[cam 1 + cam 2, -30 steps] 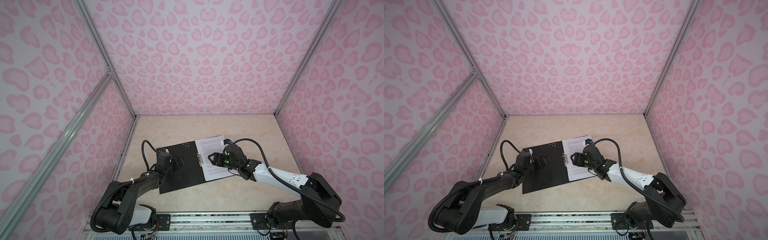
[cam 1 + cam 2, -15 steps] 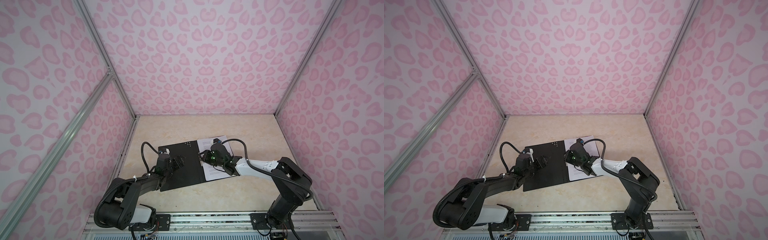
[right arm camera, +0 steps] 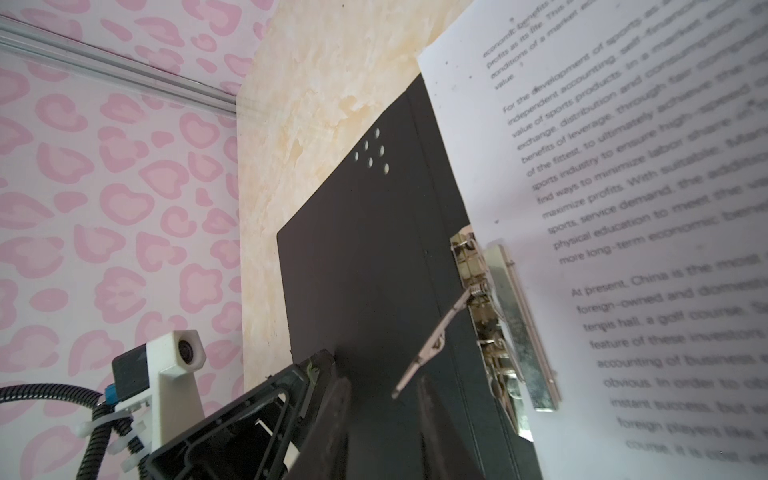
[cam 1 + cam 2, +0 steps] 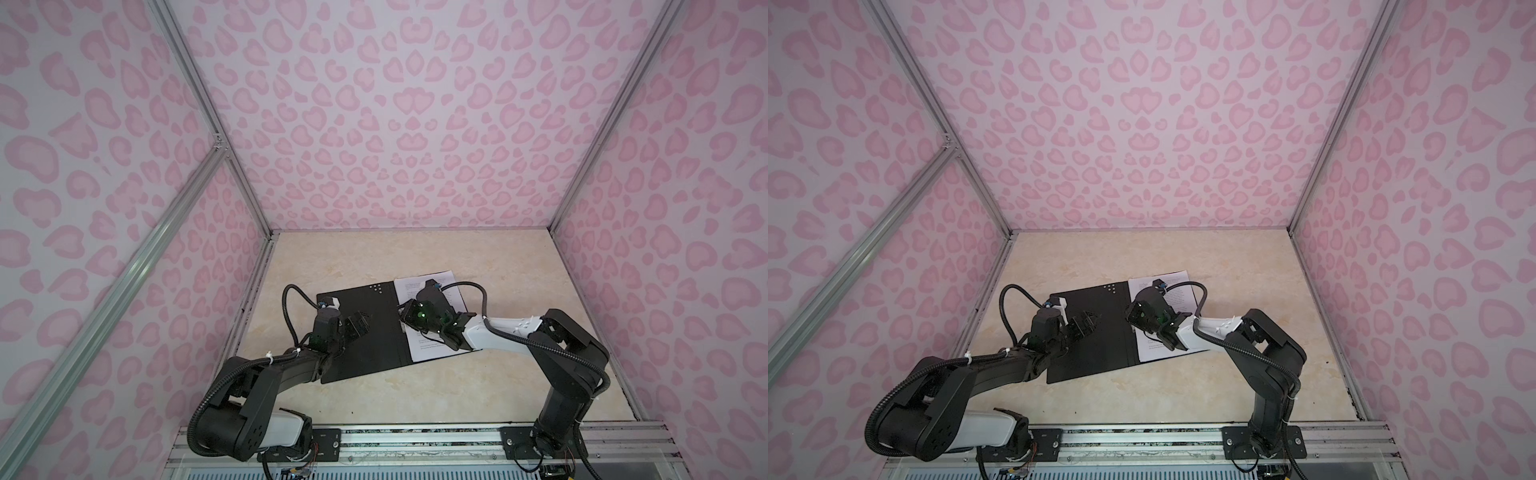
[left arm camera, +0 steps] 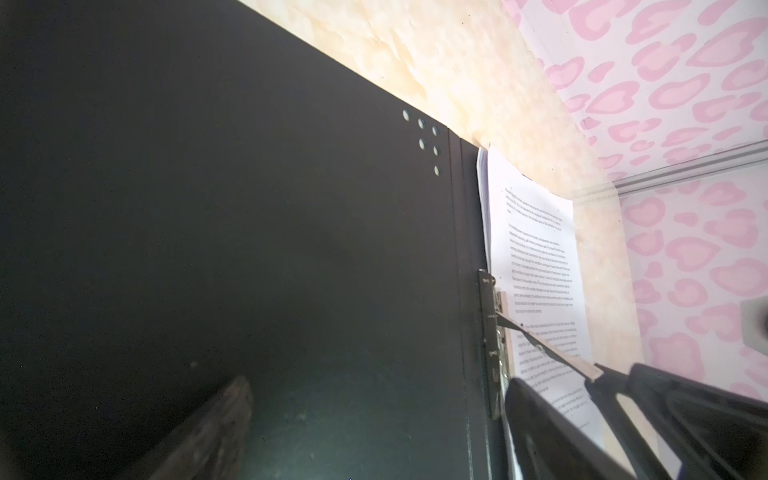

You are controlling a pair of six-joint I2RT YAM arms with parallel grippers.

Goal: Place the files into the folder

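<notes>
Two arms, left first. Left gripper [image 4: 358, 326] sits in the same spot as a second ago, fingers spread wide, low over the bare black left half of the open folder [image 4: 374, 349]; contact unclear. That folder lies flat on the table [image 4: 415, 395], inside up. At its spine is the spring clip [image 3: 505, 316], lever [image 3: 432, 336] raised. Right gripper [image 4: 406, 318] is the change: it has slid off the page to the spine and its fingers have drawn in. In the left wrist view the lever tip sits between them; clamped or not, can't tell. Files [image 4: 430, 353] lie stacked on the folder's right half, spine edge at the clip, hiding that cover almost wholly. My read: paper is in, clip is being worked to pin it, cover not yet shut.
</notes>
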